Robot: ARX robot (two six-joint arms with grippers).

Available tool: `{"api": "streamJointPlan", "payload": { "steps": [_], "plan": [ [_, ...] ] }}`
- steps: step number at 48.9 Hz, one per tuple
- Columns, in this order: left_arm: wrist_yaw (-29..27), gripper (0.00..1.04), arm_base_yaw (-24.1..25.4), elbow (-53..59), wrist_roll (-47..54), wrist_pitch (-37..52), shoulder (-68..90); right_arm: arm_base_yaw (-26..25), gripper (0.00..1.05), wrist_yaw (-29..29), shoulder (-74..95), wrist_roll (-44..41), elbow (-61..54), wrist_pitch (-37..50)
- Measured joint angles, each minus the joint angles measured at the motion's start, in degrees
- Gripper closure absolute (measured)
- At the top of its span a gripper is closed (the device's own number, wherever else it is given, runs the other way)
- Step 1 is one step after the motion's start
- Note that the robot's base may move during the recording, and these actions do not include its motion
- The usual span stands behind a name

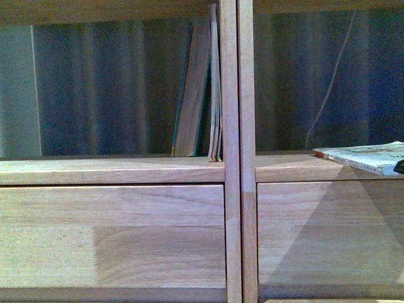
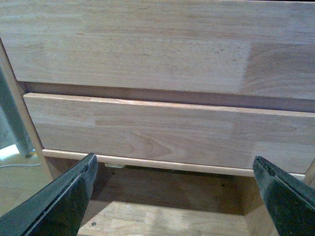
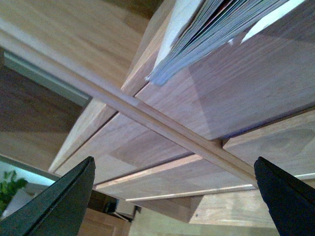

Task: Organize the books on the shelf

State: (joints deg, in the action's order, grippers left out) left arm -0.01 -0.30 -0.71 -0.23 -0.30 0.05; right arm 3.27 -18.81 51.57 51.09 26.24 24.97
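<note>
The light-wood shelf (image 1: 113,233) fills the front view, with twin central uprights (image 1: 238,151). In the left compartment a brown book with teal edges (image 1: 192,95) leans beside a thin pale booklet (image 1: 215,88) that stands against the upright. A white and pale-blue book (image 1: 369,156) lies flat at the front of the right compartment; its page edges show in the right wrist view (image 3: 216,34). My left gripper (image 2: 172,169) is open and empty before the shelf's front panels (image 2: 162,64). My right gripper (image 3: 172,169) is open and empty, below the flat book.
A dark pleated curtain (image 1: 107,82) hangs behind the backless compartments. A thin pale cable (image 1: 331,82) runs down behind the right compartment. A lower wooden board (image 2: 162,216) shows beneath the panels. A green plant (image 3: 10,189) shows far off.
</note>
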Motion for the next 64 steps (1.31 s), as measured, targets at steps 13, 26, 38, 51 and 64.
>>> {"api": "streamJointPlan", "payload": {
  "steps": [13,26,38,51,64],
  "plan": [
    [0.00,0.07,0.00,0.00,0.00,0.00,0.00,-5.55,0.07,2.54,12.04,13.00,8.15,7.80],
    [0.00,0.07,0.00,0.00,0.00,0.00,0.00,-9.66,0.07,3.85,17.57,18.21,13.00,8.76],
    [0.00,0.07,0.00,0.00,0.00,0.00,0.00,-10.64,0.33,5.09,18.88,20.96,13.92,8.85],
    [0.00,0.07,0.00,0.00,0.00,0.00,0.00,-9.31,0.78,5.49,18.75,21.42,12.85,9.79],
    [0.00,0.07,0.00,0.00,0.00,0.00,0.00,-11.37,0.97,1.75,15.30,23.04,10.62,11.19]
  ]
}}
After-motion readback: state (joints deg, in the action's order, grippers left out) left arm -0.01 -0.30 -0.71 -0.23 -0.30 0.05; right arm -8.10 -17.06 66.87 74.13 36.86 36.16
